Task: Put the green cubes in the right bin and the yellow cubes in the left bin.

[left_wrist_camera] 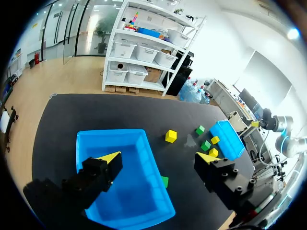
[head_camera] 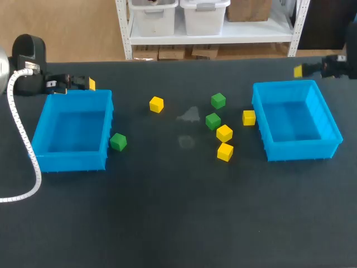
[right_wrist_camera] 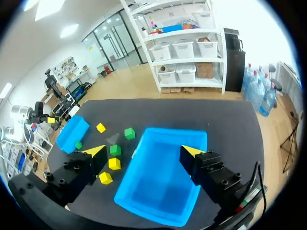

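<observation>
Head view: the left gripper (head_camera: 83, 84) sits at the upper left, just behind the far rim of the left bin (head_camera: 72, 162), and the right gripper (head_camera: 304, 70) at the upper right, behind the far corner of the right bin (head_camera: 301, 151). Every cube lies on the table (head_camera: 167, 223) between the bins. Both grippers stand spread wide with nothing between the fingers; in the left wrist view the left bin lies under them, in the right wrist view the right bin. There are four yellow cubes (head_camera: 224, 133): two touching at a corner in the centre right, a third (head_camera: 249, 117) just beside the right bin's left wall, and a lone one (head_camera: 157, 104) at the upper centre. There are three green cubes (head_camera: 212, 120): one just beside the yellow pair, one (head_camera: 218, 100) above it, and one (head_camera: 117, 142) against the left bin's right wall near its front corner. A pale smudge (head_camera: 189, 115) marks the table's centre. A white ribbed cable (head_camera: 22, 139) curves down the left edge past the left bin.
</observation>
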